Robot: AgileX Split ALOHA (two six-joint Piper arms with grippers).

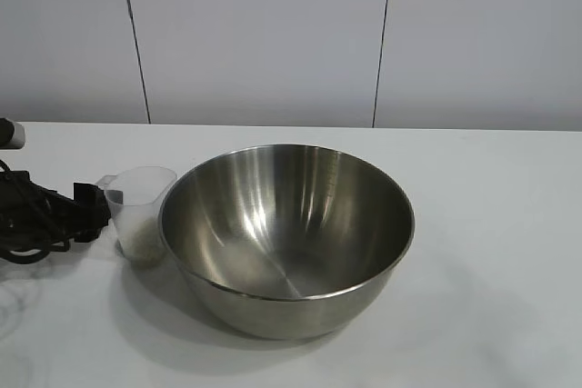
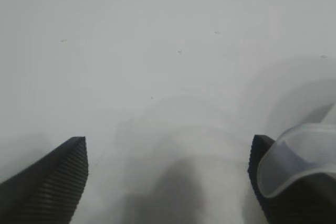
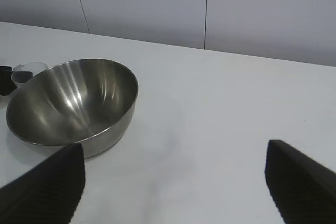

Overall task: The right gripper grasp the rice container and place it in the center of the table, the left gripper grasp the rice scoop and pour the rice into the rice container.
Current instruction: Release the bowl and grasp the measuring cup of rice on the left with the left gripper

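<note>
The left arm (image 1: 36,215) is black, a tangle of dark cables looped along it, with a pale grey-white piece at about ten o'clock of it by the frame edge. The left gripper (image 2: 168,182) has two matte black fingers (image 2: 58,177) with fine ribbed inner faces. The right gripper (image 3: 173,187) matches: black, tapered, ribbed fingers (image 3: 52,182).

Shiny steel rice container (image 1: 287,238) sits upright mid-table, clear rice scoop (image 1: 138,213) touching its side.
</note>
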